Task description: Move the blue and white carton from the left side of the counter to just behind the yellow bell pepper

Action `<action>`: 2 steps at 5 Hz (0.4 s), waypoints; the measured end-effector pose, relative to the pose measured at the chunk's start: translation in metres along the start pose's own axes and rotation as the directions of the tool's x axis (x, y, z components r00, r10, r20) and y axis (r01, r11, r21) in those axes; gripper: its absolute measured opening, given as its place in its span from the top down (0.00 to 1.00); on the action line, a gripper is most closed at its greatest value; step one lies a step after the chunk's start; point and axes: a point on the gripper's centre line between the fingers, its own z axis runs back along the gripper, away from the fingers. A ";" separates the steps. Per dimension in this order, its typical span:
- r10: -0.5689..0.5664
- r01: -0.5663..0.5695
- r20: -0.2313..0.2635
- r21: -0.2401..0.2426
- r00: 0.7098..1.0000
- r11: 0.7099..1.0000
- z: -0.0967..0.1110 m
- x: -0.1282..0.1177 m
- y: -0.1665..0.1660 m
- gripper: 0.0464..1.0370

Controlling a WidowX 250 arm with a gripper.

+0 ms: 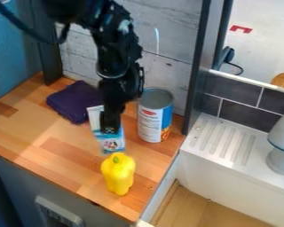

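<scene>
The gripper [110,130] hangs low at the blue-and-white packet [113,145], overlapping it in the camera view; I cannot tell whether it is wide or narrow, or whether it has hold of the packet. The packet is on the counter [43,133], between the dark purple cloth [73,102] and the tall can [150,125], with the yellow toy pepper [118,174] just in front of it. The likeliest trouble is a knock to the can: it stands upright close beside the gripper, so a sideways swing could tip it or push it toward the counter's edge. The packet looks light and thin, so a poorly centred grip could let it slip, bend or twist, and pressing too low could jam it against the wood. Shifting forward could bump the pepper, whose rounded body might roll toward the front edge. The cloth, lying behind and to one side, could snag if brushed. The counter is made of joined wooden strips in light and reddish browns. Behind it is a wall of pale grey boards [168,26], with a blue wall [8,66] at the left; on the right are dark tiles [242,117] above a white sink unit [198,144] with a grooved ledge.
</scene>
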 end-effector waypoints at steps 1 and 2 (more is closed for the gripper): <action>0.002 -0.002 -0.039 0.003 0.999 1.000 -0.011 0.003 0.005 0.21; -0.001 0.001 -0.067 -0.002 0.998 1.000 -0.016 0.005 0.008 0.21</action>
